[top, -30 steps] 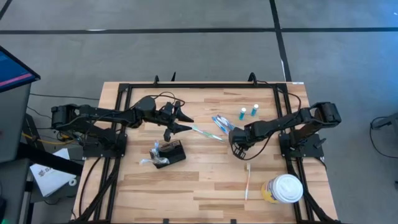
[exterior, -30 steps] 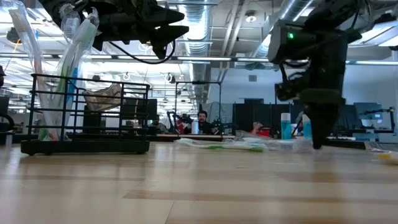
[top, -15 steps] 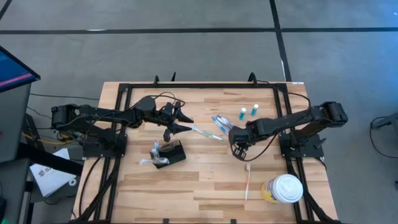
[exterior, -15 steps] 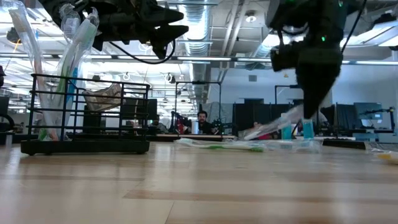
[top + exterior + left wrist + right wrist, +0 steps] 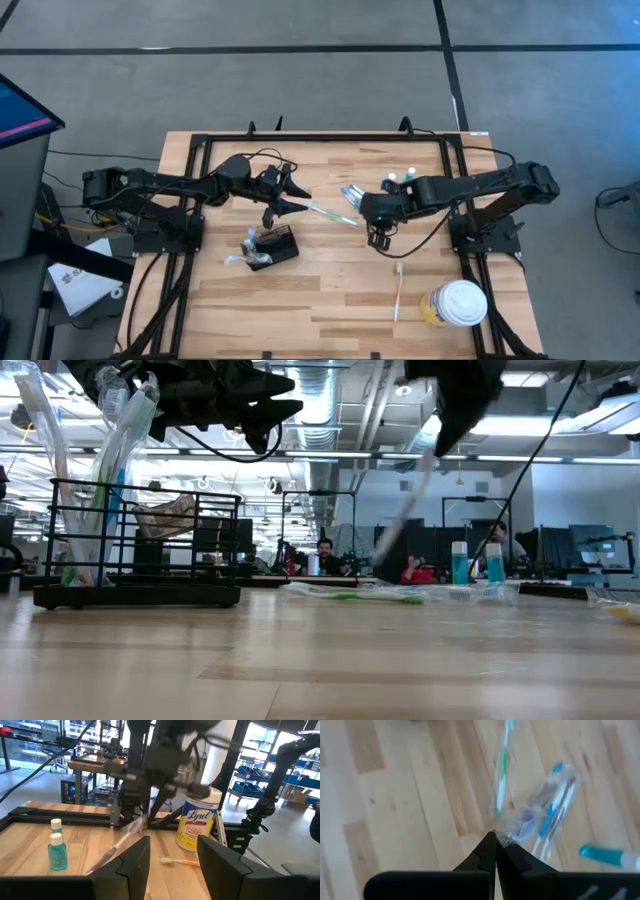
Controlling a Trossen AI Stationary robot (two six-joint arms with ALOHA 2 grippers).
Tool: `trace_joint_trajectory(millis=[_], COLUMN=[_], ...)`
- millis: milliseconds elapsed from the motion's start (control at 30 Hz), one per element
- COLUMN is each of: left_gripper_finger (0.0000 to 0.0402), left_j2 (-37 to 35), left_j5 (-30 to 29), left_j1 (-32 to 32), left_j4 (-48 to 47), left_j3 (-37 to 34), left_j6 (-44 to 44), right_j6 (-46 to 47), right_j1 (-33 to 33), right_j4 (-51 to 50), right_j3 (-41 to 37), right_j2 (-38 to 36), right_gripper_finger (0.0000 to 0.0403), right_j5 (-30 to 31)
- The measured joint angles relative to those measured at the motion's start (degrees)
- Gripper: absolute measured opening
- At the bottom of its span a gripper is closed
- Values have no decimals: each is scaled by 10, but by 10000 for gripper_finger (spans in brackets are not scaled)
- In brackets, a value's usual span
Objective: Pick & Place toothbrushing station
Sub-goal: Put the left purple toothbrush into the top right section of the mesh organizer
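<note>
The toothbrushing station, a black wire holder (image 5: 272, 246) (image 5: 140, 545), stands on the table left of centre with wrapped brushes upright in it. My left gripper (image 5: 296, 200) (image 5: 172, 865) hovers level just beyond it, open, with nothing between its fingers. My right gripper (image 5: 378, 237) (image 5: 495, 840) (image 5: 445, 435) is up in the air right of centre, shut on a clear-wrapped toothbrush (image 5: 405, 510) (image 5: 122, 834). More wrapped toothbrushes (image 5: 350, 196) and a green one (image 5: 330, 212) lie flat on the table between the arms. My right gripper pinches one end of the toothbrush's clear wrapper (image 5: 504, 837) between its two fingertips. The fingers slant steeply down from above. The wrapped brush hangs slanting below them, and its lower end (image 5: 380, 560) looks clear of the table.
Two small teal bottles (image 5: 398, 180) stand at the far right. An orange toothbrush (image 5: 398, 290) lies near the front edge beside a white-lidded yellow canister (image 5: 458, 303). A black frame (image 5: 205, 145) runs around the table.
My right gripper has risen well above the table and drifted a little toward the left edge, staying shut. The wrapped toothbrush has come up with it: half a second ago its far end trailed on the table, now it hangs slanting in the air.
</note>
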Motion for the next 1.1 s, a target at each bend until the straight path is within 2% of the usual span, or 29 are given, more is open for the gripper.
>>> trace_joint_trajectory(millis=[467, 633, 833, 1100], left_gripper_finger=[158, 158, 158, 158], left_j2=[0, 0, 0, 0], left_j5=[0, -3, -6, -7], left_j1=[0, -6, -8, -16], left_j4=[0, 1, 2, 3], left_j3=[0, 0, 0, 0], left_j6=[17, 34, 49, 80], right_j6=[-61, -73, -76, -95], right_j1=[-1, -1, 4, 18], right_j4=[16, 41, 77, 121], right_j3=[129, 139, 142, 142], right_j2=[4, 4, 4, 4], right_gripper_finger=[0, 0, 0, 0], right_j5=[-2, -11, -49, -61])
